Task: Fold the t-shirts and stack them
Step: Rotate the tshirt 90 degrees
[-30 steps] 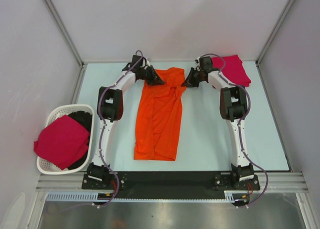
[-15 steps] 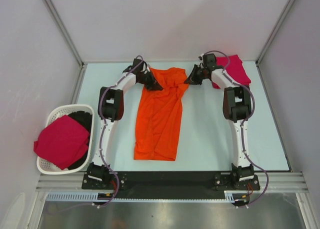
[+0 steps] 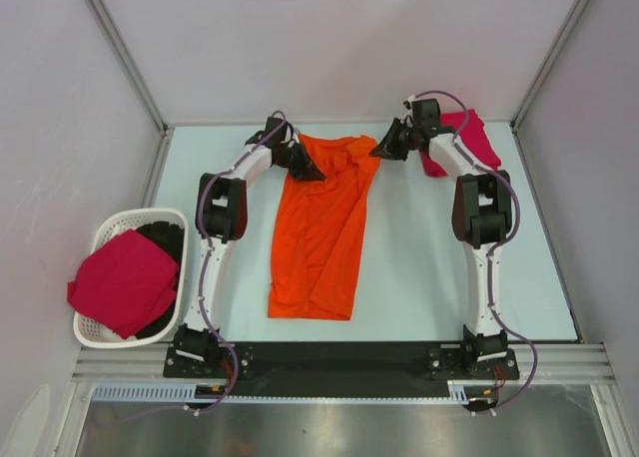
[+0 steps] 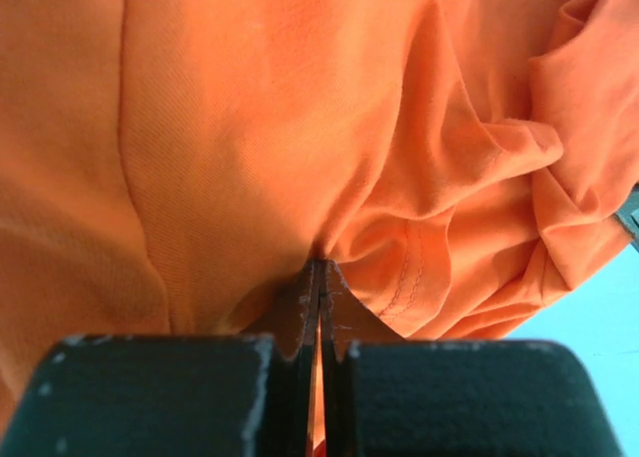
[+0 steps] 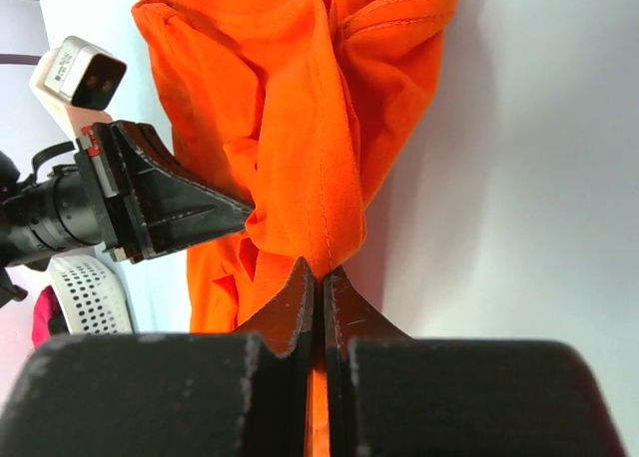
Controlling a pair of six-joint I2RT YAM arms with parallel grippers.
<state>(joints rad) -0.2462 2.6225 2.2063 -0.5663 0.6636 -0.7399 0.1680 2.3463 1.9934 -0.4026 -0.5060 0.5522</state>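
The bright orange t-shirt (image 3: 319,228) lies lengthwise down the middle of the table, its far end bunched and lifted between both grippers. My left gripper (image 3: 318,172) is shut on the middle of its upper part, in from the far edge; the cloth fills the left wrist view (image 4: 250,128) above the closed jaws (image 4: 320,267). My right gripper (image 3: 377,152) is shut on the far right corner, pinching a seamed fold (image 5: 329,178) at the jaw tips (image 5: 319,267). A folded crimson-pink t-shirt (image 3: 477,138) lies at the far right corner. Another crimson-pink shirt (image 3: 125,280) sits in the basket.
The white slatted basket (image 3: 105,239) stands at the left edge, with dark cloth (image 3: 165,242) under the pink shirt. Grey walls close in the back and sides. The left gripper shows in the right wrist view (image 5: 150,208), close to the right one.
My right gripper has moved up, lifting the shirt's far right corner. My left gripper has hardly moved.
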